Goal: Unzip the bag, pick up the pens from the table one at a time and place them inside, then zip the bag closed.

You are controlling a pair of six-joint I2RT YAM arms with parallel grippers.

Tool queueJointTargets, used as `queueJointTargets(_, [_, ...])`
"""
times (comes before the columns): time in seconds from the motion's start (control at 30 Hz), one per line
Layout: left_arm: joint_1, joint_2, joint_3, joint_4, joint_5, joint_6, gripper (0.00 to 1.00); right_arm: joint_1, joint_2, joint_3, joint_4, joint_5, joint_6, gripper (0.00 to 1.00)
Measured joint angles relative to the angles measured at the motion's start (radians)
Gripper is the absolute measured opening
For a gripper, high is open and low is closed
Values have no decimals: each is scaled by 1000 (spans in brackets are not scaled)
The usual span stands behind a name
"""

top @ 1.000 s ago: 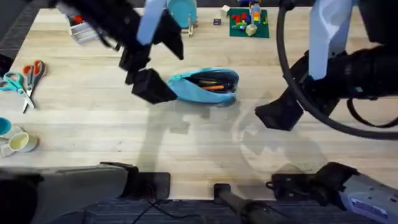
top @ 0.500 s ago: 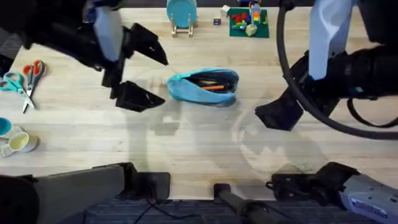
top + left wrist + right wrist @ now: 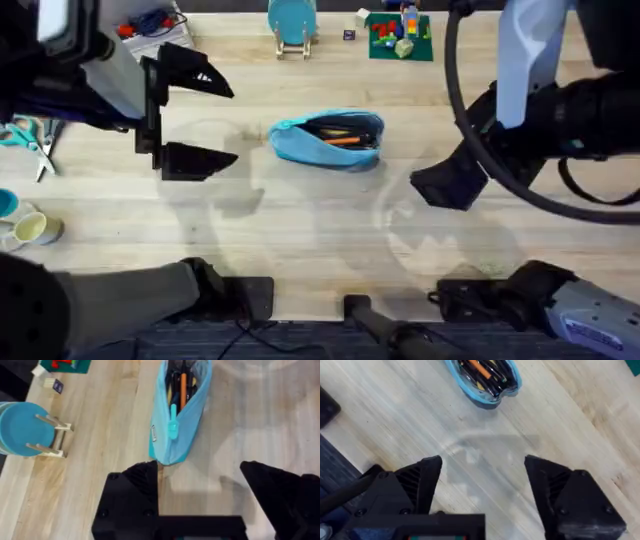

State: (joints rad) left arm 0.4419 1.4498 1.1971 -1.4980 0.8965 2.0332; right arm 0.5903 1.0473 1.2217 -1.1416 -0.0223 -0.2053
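Pens lie inside the light blue pencil pouch, which we see unzipped and gaping near the middle of the wooden counter; at least one orange pen and several dark ones show against its dark lining. In the left wrist view the pouch lies just beyond the fingertips, its turquoise zipper pull hanging over the side wall and the orange pen visible in the opening. In the right wrist view the pouch sits farther off with the pens clustered inside.

We see the left pincer above the counter, to the left of the pouch and apart from it, its two black fingers spread wide with nothing between them. The right pincer also stands open and holds nothing, bare wood showing between its fingers; overhead it hovers to the right of the pouch, well apart from it.

Along the far edge of the counter we see a teal round stand on wooden legs and a green tray of small colourful blocks. Scissors with teal handles lie at the left edge, and a pale cup sits nearer the front left corner
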Motion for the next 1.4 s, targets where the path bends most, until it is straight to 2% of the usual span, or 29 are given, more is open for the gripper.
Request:
queueJointTargets(0.13, [12,63,-2,41,36,26,995,0,0,0,0,0,0,997])
queueJointTargets(0.4, [12,202,-7,123,86,26,995,0,0,0,0,0,0,997])
queueJointTargets(0.57, [12,207,-9,122,114,26,994,0,0,0,0,0,0,997])
queueJointTargets(1.1, [12,207,-9,115,121,26,995,0,0,0,-3,0,3,994])
queueJointTargets(1.4, [12,207,-9,114,122,26,994,0,0,0,-121,0,-9,997])
